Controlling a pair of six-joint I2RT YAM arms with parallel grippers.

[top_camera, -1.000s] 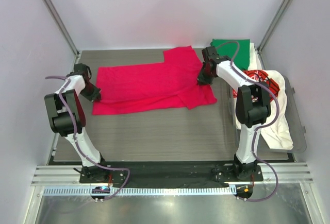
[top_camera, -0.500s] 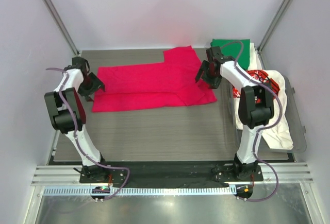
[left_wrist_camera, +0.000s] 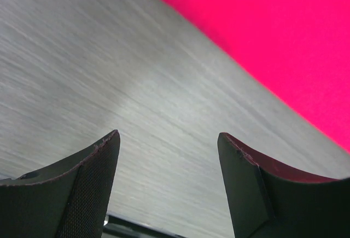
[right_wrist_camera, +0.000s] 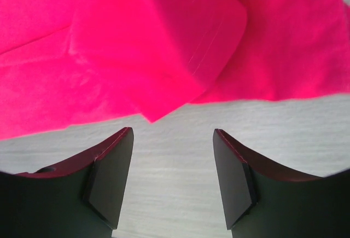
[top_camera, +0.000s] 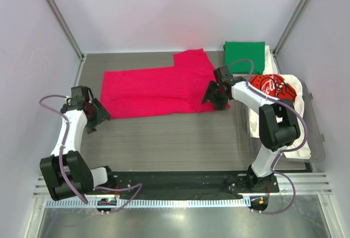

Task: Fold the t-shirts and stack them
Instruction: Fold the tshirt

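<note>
A magenta-red t-shirt [top_camera: 158,87] lies flat across the middle of the grey table, folded lengthwise, one sleeve reaching toward the back. My left gripper [top_camera: 97,116] stands open just off its near left corner; the left wrist view shows bare table between the fingers and the shirt's edge [left_wrist_camera: 273,46] beyond. My right gripper [top_camera: 210,97] is open at the shirt's right end, over its near edge; in the right wrist view a folded sleeve corner [right_wrist_camera: 186,68] lies ahead of the empty fingers. A folded green t-shirt [top_camera: 244,50] sits at the back right. A red printed t-shirt [top_camera: 279,87] lies on the right.
The red printed shirt rests on pale cloth [top_camera: 292,134] in a clear tray [top_camera: 320,139] along the right edge. White walls and metal posts [top_camera: 57,16] close in the table on three sides. The arm bases stand on a black rail [top_camera: 175,180] at the near edge.
Both grippers have opened and let go of the magenta-red shirt. The left arm has drawn back toward the near left; the right gripper has moved nearer along the shirt's right end, uncovering the green shirt.
</note>
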